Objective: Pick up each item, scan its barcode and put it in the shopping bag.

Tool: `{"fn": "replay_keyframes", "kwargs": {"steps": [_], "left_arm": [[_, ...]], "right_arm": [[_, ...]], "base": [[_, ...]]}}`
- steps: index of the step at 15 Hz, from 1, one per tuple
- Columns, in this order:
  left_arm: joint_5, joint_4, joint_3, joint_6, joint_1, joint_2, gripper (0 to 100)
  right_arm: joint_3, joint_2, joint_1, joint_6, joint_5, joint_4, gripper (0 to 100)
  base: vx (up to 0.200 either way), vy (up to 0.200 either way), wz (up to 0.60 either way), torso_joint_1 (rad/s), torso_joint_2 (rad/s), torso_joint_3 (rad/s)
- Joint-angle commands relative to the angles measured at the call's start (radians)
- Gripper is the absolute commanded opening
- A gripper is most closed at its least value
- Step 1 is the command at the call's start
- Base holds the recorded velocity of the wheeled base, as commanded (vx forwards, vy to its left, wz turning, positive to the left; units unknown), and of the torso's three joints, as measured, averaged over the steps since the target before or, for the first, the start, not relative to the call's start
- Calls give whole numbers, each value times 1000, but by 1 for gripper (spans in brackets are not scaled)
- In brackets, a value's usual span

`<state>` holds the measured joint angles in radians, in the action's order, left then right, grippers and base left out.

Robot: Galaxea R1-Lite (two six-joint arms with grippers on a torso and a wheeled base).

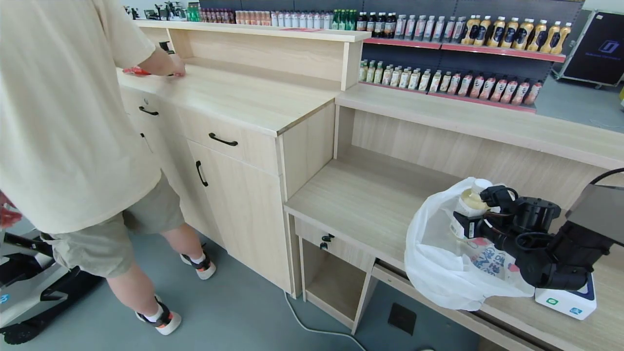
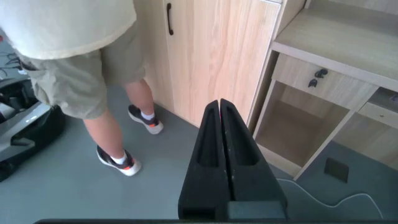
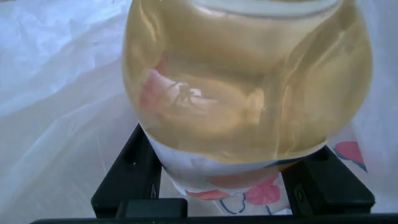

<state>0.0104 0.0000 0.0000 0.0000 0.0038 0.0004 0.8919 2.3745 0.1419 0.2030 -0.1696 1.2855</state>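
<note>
A bottle [image 1: 469, 201] of pale yellow drink with a white cap stands upright in the mouth of the white shopping bag [image 1: 438, 263] on the low counter. My right gripper [image 1: 470, 228] is shut on its lower body. In the right wrist view the bottle [image 3: 249, 81] sits between the two black fingers [image 3: 134, 168] of the right gripper [image 3: 230, 186], with the bag's plastic [image 3: 56, 93] behind it. My left gripper [image 2: 219, 106] is shut with nothing in it, hanging over the grey floor in front of the cabinet.
A white scanner box [image 1: 568, 301] sits on the low counter [image 1: 360, 200] beside the bag, under my right arm. A person stands at the left by the tall counter [image 1: 234, 95], one hand [image 1: 168, 66] on it next to a red item [image 1: 135, 71]. Drink shelves line the back.
</note>
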Motion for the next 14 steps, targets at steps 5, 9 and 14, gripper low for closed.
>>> {"fn": "replay_keyframes", "kwargs": {"steps": [5, 9, 14], "left_arm": [[0, 0, 0, 0, 1, 0, 0], [0, 0, 0, 0, 1, 0, 0], [0, 0, 0, 0, 1, 0, 0]], "right_arm": [[-1, 45, 1, 3, -1, 24, 0], [-22, 63, 5, 4, -1, 51, 0], [-42, -9, 1, -2, -10, 31, 100]], "base": [[0, 0, 0, 0, 0, 0], [0, 0, 0, 0, 0, 0], [0, 0, 0, 0, 0, 0]]}}
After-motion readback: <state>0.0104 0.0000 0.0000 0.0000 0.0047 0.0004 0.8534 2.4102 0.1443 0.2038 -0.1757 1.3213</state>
